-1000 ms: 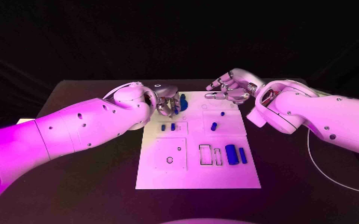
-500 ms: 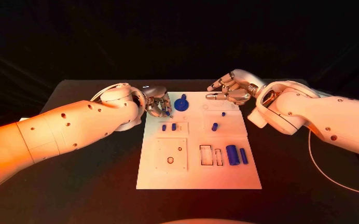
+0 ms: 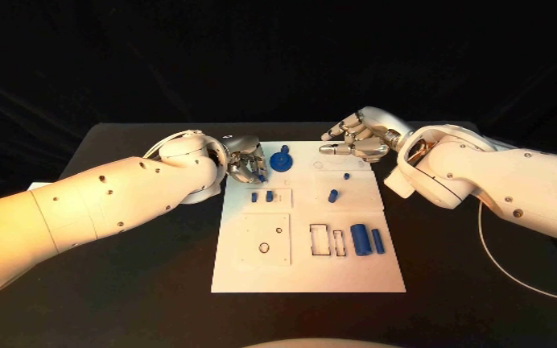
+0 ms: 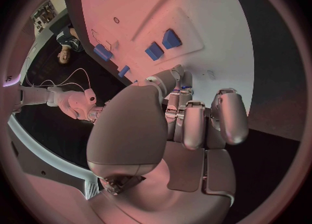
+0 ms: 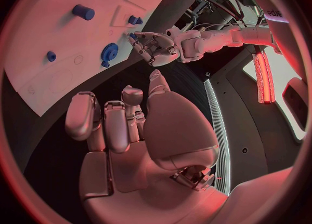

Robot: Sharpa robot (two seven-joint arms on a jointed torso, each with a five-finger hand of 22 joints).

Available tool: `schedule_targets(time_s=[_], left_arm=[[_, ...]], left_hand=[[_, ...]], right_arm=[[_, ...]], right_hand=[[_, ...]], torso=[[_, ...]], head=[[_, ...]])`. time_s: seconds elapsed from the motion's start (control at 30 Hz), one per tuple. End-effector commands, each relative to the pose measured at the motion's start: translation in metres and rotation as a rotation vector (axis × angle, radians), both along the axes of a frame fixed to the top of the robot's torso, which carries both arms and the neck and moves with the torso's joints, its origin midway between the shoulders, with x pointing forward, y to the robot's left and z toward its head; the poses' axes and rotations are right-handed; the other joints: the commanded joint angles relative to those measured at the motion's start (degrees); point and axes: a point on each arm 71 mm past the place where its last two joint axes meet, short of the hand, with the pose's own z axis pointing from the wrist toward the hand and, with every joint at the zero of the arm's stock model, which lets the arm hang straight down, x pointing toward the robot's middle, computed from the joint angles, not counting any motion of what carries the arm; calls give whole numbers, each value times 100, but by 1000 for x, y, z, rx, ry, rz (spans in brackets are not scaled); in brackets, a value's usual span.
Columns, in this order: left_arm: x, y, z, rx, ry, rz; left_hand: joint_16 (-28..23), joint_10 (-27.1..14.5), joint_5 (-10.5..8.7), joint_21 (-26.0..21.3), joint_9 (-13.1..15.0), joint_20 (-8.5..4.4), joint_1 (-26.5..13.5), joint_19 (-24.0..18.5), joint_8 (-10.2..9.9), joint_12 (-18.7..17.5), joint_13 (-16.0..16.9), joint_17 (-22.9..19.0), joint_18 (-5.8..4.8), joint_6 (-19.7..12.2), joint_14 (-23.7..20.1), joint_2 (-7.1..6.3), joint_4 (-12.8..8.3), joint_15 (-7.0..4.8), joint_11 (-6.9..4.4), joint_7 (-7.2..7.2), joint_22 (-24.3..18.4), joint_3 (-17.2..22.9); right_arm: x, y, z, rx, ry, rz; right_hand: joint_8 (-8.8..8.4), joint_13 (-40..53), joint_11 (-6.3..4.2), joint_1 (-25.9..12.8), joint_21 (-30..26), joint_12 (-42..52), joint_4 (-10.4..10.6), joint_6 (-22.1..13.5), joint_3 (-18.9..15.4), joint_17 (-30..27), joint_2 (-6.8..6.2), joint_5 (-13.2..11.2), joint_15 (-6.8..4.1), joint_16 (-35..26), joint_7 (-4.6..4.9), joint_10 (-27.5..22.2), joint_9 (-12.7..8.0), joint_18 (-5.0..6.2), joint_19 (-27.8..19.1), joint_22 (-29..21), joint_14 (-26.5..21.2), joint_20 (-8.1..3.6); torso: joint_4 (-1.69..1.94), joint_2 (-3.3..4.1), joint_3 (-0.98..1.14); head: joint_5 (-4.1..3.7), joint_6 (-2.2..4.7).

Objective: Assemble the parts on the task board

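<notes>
your black table (image 3: 139, 275) carries the white task board (image 3: 307, 271) in its middle, running lengthwise away from the robot. your left arm (image 3: 105, 199) comes in low across the table and ends at the board's far left corner; your right arm (image 3: 488, 175) reaches to the board's far right corner. the left hand (image 3: 244, 160) sits at the board's left edge, just beside the blue gear (image 3: 281, 159), with its fingers (image 4: 195, 122) curled in close together, and you can see a small blue piece between them in the wrist view. the right hand (image 3: 362, 138) hangs over the far right corner with its fingers (image 5: 107, 125) bent inward and slightly apart, holding nothing. on the board, the blue gear stands near the far edge, apart from both hands. the largest loose part, a blue cylinder (image 3: 360, 239), lies on the near right side with a slim blue bar (image 3: 377, 241) just beside it, next to two outlined rectangular slots (image 3: 326, 241). mid-board you have two small blue blocks (image 3: 262, 197) on the left, a short blue peg (image 3: 332, 196) to the right, and a tiny blue pin (image 3: 346, 176) beyond it.
</notes>
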Motion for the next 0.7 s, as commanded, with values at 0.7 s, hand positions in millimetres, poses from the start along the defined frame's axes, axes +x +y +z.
schedule_targets(time_s=[0.7], left_arm=[[2, -11, -6, 26, 32, -4]], left_hand=[[-25, 6, 11, -33, 9, -31, -69, 97, 3, -40, 3, -24, -69, 12, 201, -22, -8, -15, 34, 24, 509, 49]], right_arm=[[-1, 3, -1, -6, 7, 21]], right_hand=[[-1, 7, -12, -9, -21, 20, 0, 35, -37, 7, 46, 17, -14, -21, 1, 27, 5, 66, -44, -4, 253, 2]], torso=[[6, -2, 0]], head=[[-19, -24]])
